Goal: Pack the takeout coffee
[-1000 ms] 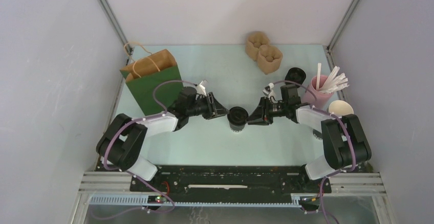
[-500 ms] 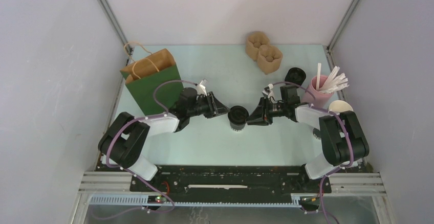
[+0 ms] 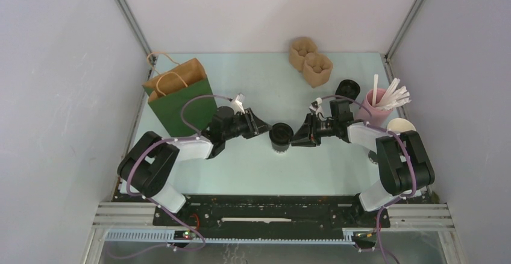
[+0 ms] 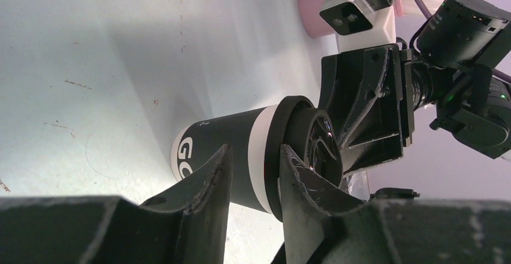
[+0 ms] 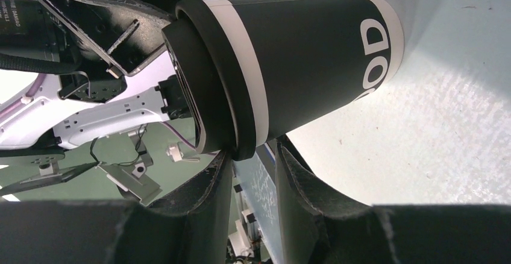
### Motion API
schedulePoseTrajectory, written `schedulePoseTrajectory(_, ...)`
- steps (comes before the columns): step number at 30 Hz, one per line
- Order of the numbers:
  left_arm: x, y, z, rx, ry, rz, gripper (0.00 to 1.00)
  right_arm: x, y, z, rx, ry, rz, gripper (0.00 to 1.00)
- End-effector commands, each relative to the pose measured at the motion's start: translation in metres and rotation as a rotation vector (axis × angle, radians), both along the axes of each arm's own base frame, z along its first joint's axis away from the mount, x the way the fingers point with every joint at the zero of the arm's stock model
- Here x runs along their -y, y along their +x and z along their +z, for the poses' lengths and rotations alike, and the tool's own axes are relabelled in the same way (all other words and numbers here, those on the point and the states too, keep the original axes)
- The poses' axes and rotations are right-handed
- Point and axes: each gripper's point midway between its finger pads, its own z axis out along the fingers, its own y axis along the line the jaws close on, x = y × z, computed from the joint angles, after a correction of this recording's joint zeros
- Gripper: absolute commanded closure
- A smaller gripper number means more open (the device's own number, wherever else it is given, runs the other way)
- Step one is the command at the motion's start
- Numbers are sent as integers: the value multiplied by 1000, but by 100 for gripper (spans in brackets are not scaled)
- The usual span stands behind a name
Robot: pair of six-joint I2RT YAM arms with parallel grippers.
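The takeout coffee [image 3: 281, 136], a dark cup with a white band and a black lid, stands upright mid-table. It also shows in the left wrist view [image 4: 235, 149] and the right wrist view [image 5: 301, 53]. My left gripper [image 3: 261, 130] sits against its left side, jaws a narrow gap apart, turned so that one fingertip is at lid height and the other at the cup wall [image 4: 255, 149]. My right gripper [image 3: 299, 137] meets the cup's right side the same way, narrowly open [image 5: 253, 155]. Neither pair of jaws spans the cup.
A green and brown paper bag [image 3: 179, 94] stands open at the far left. A brown pulp two-cup carrier lies at the back. A loose black lid [image 3: 347, 88], a pink cup of white straws [image 3: 375, 110] and stacked paper cups [image 3: 401, 126] are at the right.
Both grippers and the cup between them have shifted slightly toward the far side. The left jaws have closed a little; the right jaws look unchanged.
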Motion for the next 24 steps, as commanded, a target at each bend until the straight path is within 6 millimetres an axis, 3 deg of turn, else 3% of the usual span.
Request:
schedulePoseTrajectory(1,-82,-107,-161,-444,502,-35,63,15,34,-26,68,-176,-135,62)
schedulePoseTrajectory(11,-86,-120,-178,-495,507,-49,65,18,39,-25,74,-202,-128,62)
schedulePoseTrajectory(21,-93,-127,-182,-500,529,-48,66,26,28,-60,13,-256,-127,63)
schedulePoseTrajectory(24,-98,-130,-182,-499,541,-46,66,29,22,-70,-4,-266,-125,69)
